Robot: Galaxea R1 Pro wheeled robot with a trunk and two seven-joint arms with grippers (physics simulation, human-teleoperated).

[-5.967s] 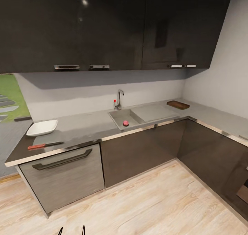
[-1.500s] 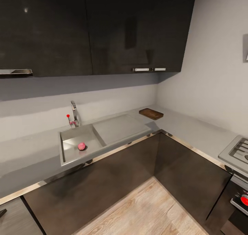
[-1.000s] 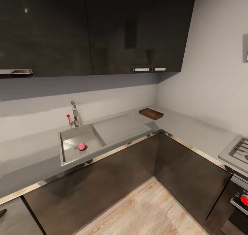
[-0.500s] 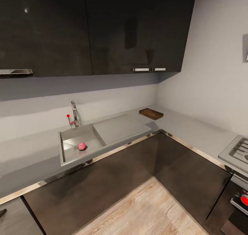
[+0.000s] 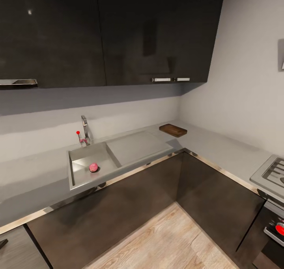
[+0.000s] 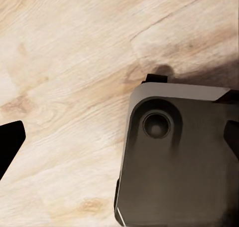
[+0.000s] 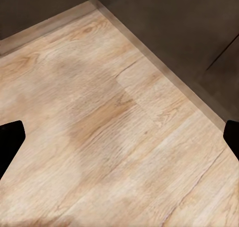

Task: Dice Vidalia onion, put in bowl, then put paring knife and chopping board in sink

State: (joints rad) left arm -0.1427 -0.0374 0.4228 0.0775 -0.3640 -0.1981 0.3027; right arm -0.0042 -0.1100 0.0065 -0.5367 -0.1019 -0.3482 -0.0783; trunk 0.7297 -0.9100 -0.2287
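The pinkish-red Vidalia onion (image 5: 93, 167) lies in the steel sink (image 5: 77, 173), set in the light grey countertop (image 5: 35, 182). The dark brown chopping board (image 5: 173, 130) rests on the countertop in the far corner, right of the drainer. The paring knife and the bowl are out of view. In the left wrist view my left gripper (image 6: 119, 142) is open above the wooden floor and the robot's grey base (image 6: 174, 157). In the right wrist view my right gripper (image 7: 119, 137) is open over bare floor, its dark fingertips (image 7: 10, 142) wide apart.
A faucet (image 5: 84, 131) with a red knob stands behind the sink, and a flat drainer (image 5: 138, 145) lies to its right. Dark cabinets hang overhead. A stove (image 5: 272, 174) sits at the right. Grey base cabinets (image 5: 130, 206) meet in a corner over wooden floor (image 5: 165, 241).
Since six seconds ago the camera has moved closer and swung right, so the bowl and knife have left the view. Over the last second and a half nothing has moved.
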